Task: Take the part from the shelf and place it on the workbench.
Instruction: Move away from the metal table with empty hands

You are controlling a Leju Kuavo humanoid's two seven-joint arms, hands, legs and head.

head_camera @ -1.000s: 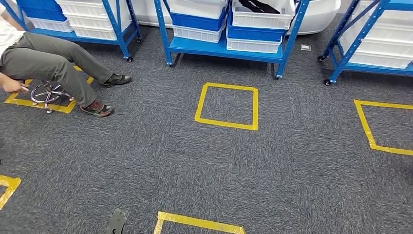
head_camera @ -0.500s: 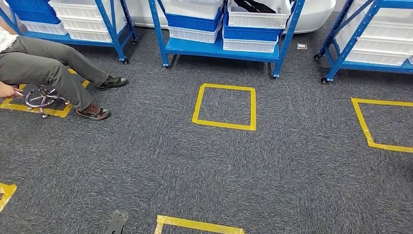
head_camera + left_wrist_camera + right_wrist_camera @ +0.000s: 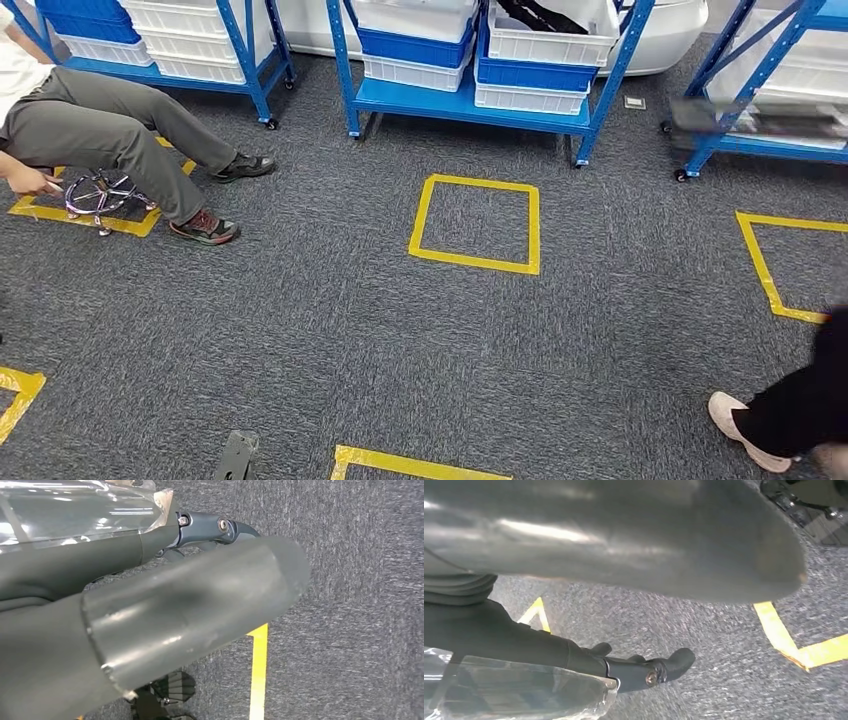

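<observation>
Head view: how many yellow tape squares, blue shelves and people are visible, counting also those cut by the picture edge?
Tape squares: 5
Shelves: 3
People: 2
Total: 10

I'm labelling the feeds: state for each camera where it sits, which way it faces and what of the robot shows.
Head view: high on the body, facing forward and down at grey carpet, blue shelf and a seated person.
Left wrist view: behind the left hand, facing the floor.
Right wrist view: behind the right hand, facing the floor.
Shared: all three show the carpet with yellow tape.
</observation>
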